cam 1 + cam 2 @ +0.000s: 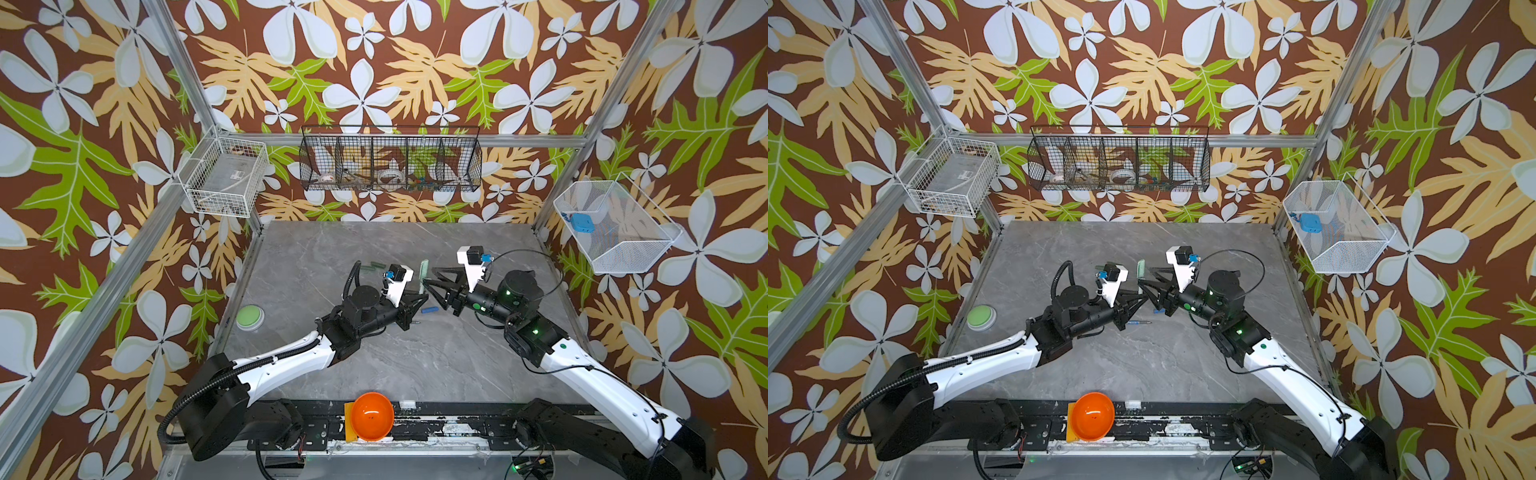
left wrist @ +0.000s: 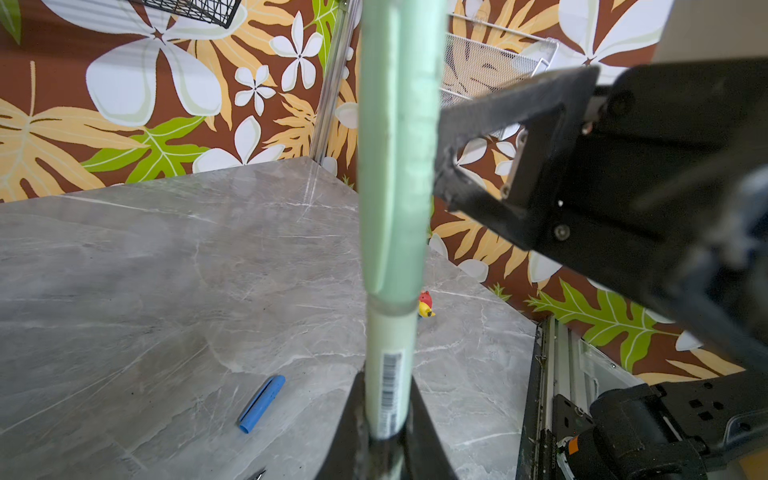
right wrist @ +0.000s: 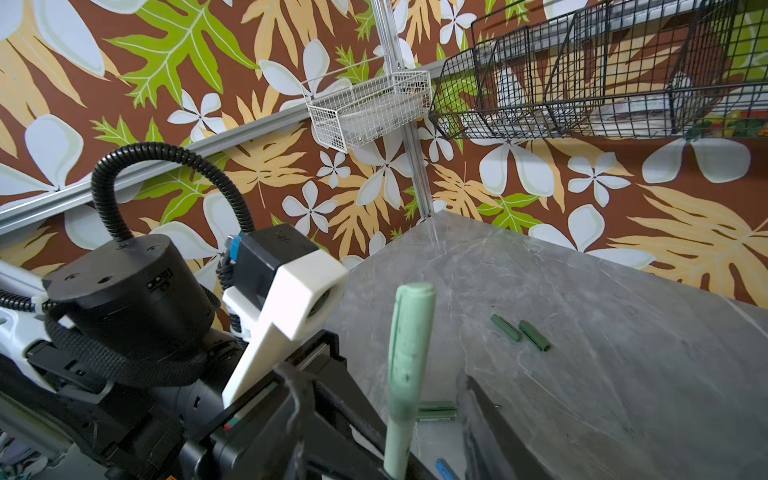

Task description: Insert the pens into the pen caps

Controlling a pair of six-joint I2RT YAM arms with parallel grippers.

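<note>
While the left fingers (image 1: pixel 415 300) clamp a capped pale green pen (image 1: pixel 423 272), one lies uncapped.
Both top views: it stands upright above the tabletop (image 1: pixel 374 353), right fingers (image 1: pixel 438 286) apart around it. Left wrist view: its pale green cap (image 2: pixel 395 145) is seated; a blue cap (image 2: pixel 262 403) lies loose. Right wrist view: three green caps (image 3: pixel 519 332) and a blue pen (image 3: pixel 446 469) lie separate. One of two looks done.

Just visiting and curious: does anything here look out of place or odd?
A small red and yellow toy figure sits on the grey marble table near its edge, beyond the capped pale green pen that the left gripper holds. It seems unrelated to the job at hand. Nothing looks spilled or broken.
</note>
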